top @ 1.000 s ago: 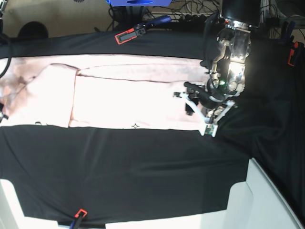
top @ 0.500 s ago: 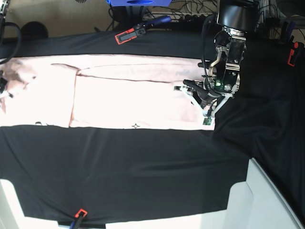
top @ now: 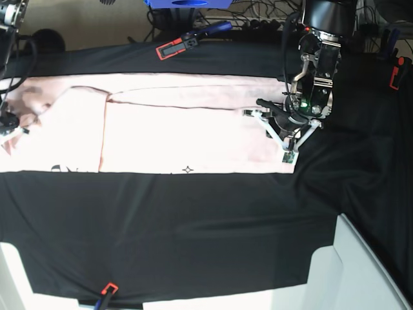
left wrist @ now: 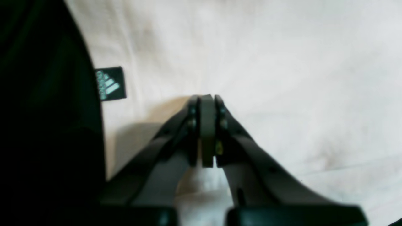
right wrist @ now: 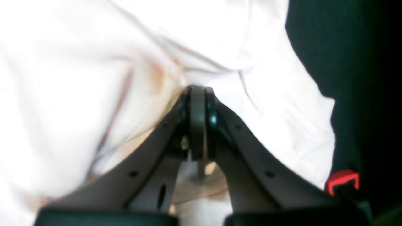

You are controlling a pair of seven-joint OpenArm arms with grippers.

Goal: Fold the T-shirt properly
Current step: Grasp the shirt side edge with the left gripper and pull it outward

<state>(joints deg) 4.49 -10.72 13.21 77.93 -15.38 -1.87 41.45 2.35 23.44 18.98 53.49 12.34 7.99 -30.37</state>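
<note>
A small black tag at the T-shirt's hem carries a pale green three-stripe mark with the word "adidas"; it lies just left of the left gripper in that wrist view, at the edge where pink cloth meets black. Along the shirt's near edge in the base view, slivers of black lettering and a small star-like mark show, too little to read. The T-shirt is pale pink and lies as a long, flat band across the far half of the tabletop, which is covered in black cloth. A vertical crease runs left of centre, and a long horizontal fold line runs near the far edge. The left end is rumpled. The left gripper sits at the band's right end with fingers clenched together on the cloth; whether fabric is pinched between them cannot be told. The right gripper is at the rumpled left end, fingers likewise pressed shut amid bunched wrinkles; whether it grasps cloth cannot be told. Red-and-black clamps hold the black cloth: one at the far edge, one at the near edge, one at the far right. A blue object and cables lie beyond the tabletop. A white panel stands at the near right corner.
</note>
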